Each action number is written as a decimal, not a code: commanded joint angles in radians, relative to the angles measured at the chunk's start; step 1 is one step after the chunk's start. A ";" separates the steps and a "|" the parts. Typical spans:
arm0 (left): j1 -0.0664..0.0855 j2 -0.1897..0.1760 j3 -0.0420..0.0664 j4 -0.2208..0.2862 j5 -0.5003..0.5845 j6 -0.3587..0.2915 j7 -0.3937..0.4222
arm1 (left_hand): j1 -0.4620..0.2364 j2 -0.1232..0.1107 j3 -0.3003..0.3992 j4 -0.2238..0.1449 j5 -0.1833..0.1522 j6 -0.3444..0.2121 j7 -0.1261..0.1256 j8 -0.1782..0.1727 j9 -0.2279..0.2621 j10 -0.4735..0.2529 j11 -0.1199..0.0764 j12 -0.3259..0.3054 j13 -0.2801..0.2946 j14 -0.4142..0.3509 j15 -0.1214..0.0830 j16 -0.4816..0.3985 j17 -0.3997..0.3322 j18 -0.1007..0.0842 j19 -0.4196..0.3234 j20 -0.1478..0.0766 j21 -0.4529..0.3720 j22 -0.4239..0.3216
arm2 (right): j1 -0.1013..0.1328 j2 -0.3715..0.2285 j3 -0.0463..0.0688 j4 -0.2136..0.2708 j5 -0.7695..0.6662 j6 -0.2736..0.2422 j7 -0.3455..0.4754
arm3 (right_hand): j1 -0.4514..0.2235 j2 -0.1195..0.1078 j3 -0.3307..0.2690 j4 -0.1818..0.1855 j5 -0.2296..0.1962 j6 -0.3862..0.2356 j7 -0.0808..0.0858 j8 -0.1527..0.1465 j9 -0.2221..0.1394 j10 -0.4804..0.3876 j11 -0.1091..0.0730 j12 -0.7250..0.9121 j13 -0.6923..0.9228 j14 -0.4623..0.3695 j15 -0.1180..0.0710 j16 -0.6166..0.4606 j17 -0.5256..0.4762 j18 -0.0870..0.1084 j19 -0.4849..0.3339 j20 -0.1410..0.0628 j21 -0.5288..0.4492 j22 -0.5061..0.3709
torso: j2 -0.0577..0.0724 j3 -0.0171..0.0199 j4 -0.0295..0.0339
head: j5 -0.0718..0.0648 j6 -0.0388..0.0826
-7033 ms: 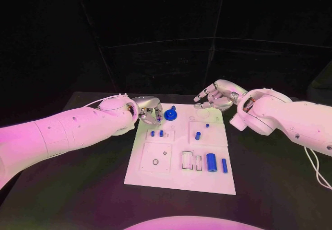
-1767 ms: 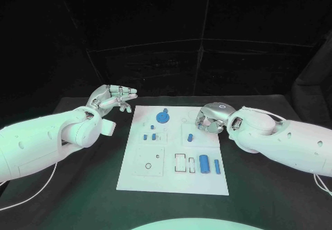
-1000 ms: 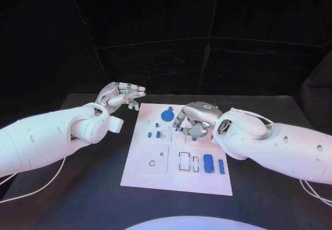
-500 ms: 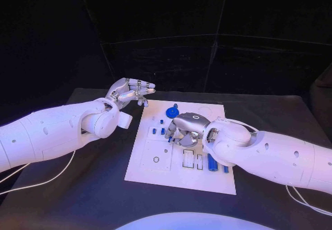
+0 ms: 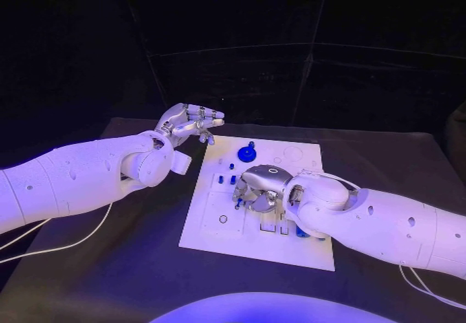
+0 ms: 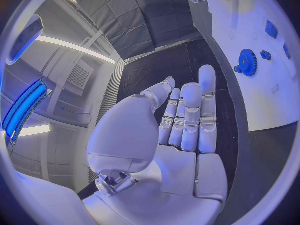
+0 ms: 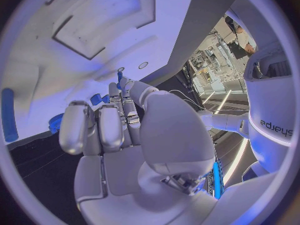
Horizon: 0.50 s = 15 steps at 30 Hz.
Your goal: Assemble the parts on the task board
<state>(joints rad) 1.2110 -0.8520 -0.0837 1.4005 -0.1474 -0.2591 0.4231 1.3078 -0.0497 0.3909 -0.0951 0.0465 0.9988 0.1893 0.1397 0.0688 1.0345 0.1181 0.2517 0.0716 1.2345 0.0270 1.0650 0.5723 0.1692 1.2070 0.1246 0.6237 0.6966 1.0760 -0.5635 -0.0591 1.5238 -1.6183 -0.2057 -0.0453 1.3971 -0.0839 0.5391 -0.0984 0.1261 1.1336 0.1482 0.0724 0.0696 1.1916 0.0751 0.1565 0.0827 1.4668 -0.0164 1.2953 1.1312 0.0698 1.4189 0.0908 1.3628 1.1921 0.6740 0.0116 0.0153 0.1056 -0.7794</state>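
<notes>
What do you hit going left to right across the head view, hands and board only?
left hand → task board, bare far corner → right hand sits over the board's middle, so its place in the order is unclear.

Matt white task board [image 5: 219,232], glossy arms

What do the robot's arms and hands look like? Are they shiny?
Both arms are smooth, rounded white shells with small dark dots, and a thin pale cable hangs beneath each. The left hand and right hand are shiny silver metal, with jointed fingers built from pale rounded segments. The right hand has a round silver cap with a small ring mark.
</notes>
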 commanded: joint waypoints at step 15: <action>0.002 0.003 0.001 -0.003 0.004 0.020 -0.006 | 0.000 -0.004 0.003 0.003 0.003 -0.002 0.003 0.004 -0.001 -0.007 0.002 0.007 -0.002 -0.007 0.002 -0.002 -0.002 0.013 -0.010 0.000 -0.004 -0.002 | -0.006 0.013 0.000 -0.003 -0.055 0.014 0.001 | -0.008 -0.001 0.007 -0.003 0.000 -0.006 0.002 -0.006 -0.001 -0.002 0.002 -0.003 -0.001 0.034 0.006 0.005 0.000 0.008 -0.001 0.000 0.001 0.000 | 0.000 0.0001 -0.0012 | 0.013 -0.010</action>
<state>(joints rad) 1.2113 -0.8499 -0.0837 1.3974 -0.1472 -0.2529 0.4160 1.3078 -0.0497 0.3909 -0.0951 0.0465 0.9988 0.1893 0.1396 0.0688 1.0345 0.1181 0.2517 0.0707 1.2346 0.0270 1.0650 0.5714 0.1692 1.2071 0.1246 0.6237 0.6957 1.0689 -0.5530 -0.0593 1.5210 -1.6423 -0.1970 -0.0451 1.3972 -0.0840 0.5415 -0.1009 0.1257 1.1336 0.1482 0.0724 0.0697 1.1914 0.0752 0.1527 0.0812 1.4668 -0.0164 1.2953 1.1312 0.0699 1.4189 0.0908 1.3627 1.1922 0.6740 0.0118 0.0151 0.1182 -0.7887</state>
